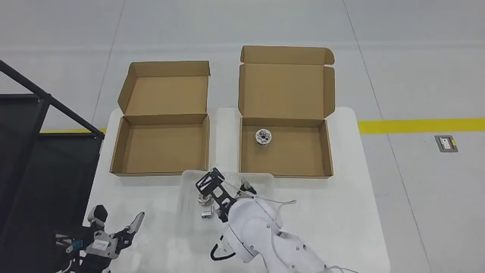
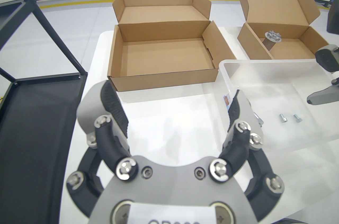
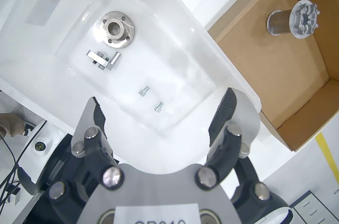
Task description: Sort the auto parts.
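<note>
1. A clear plastic tray (image 3: 196, 31) sits on the white bench (image 1: 356, 197), just in front of two open cardboard boxes.
2. In the tray lie a round steel flange (image 3: 118, 29) with a raised hub and bolt holes, an angled bracket (image 3: 103, 59) just beside it, and two small bolts (image 3: 143, 90) a little apart from both.
3. The right box (image 1: 295, 152) holds one grey part (image 3: 296, 21) — a finned cap on a short mesh cylinder — near its back left corner.
4. The left box (image 1: 159, 148) stands beside the right one, its lid folded back.
5. The right gripper (image 3: 163, 100) hangs over the tray with its jaws spread wide, gripping nothing and touching nothing.
6. The left gripper (image 2: 172, 90) is above the bench's left front, in front of the left box — also spread wide, with nothing between its pads.
</note>
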You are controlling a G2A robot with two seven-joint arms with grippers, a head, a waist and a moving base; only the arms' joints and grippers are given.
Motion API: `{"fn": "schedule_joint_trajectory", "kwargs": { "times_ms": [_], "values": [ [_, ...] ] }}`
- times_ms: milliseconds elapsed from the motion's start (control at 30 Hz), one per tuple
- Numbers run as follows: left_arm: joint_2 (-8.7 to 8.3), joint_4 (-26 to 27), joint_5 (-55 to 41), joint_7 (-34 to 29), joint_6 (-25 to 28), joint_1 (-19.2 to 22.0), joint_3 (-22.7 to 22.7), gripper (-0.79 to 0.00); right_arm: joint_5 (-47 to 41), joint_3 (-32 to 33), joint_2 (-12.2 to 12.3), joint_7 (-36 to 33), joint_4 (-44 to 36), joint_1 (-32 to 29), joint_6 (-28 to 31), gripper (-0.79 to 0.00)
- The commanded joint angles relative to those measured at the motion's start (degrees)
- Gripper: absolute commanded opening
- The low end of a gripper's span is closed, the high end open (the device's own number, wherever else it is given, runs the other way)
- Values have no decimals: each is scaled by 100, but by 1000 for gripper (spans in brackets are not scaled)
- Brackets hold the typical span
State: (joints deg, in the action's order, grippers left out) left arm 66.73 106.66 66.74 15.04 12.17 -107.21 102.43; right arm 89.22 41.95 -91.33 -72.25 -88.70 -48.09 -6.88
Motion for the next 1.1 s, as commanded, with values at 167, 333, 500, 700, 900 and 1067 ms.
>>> {"fn": "schedule_joint_trajectory", "kwargs": {
  "times_ms": [167, 333, 500, 700, 900, 1067],
  "values": [
    [0, 0, 0, 0, 0, 0, 0, 0, -861, -13, -296, -104, 1030, 422, -647, 0],
    [0, 0, 0, 0, 0, 0, 0, 0, -1248, -88, -545, -266, 1768, 714, -1540, -15],
    [0, 0, 0, 0, 0, 0, 0, 0, -1561, -28, -691, -134, 2216, 835, -1920, -148],
    [0, 0, 0, 0, 0, 0, 0, 0, -1742, 139, -747, 111, 2350, 751, -2100, -296],
    [0, 0, 0, 0, 0, 0, 0, 0, -1729, 257, -752, 141, 2366, 632, -2081, -262],
    [0, 0, 0, 0, 0, 0, 0, 0, -1733, 372, -747, 170, 2388, 543, -2000, -382]
  ]
}}
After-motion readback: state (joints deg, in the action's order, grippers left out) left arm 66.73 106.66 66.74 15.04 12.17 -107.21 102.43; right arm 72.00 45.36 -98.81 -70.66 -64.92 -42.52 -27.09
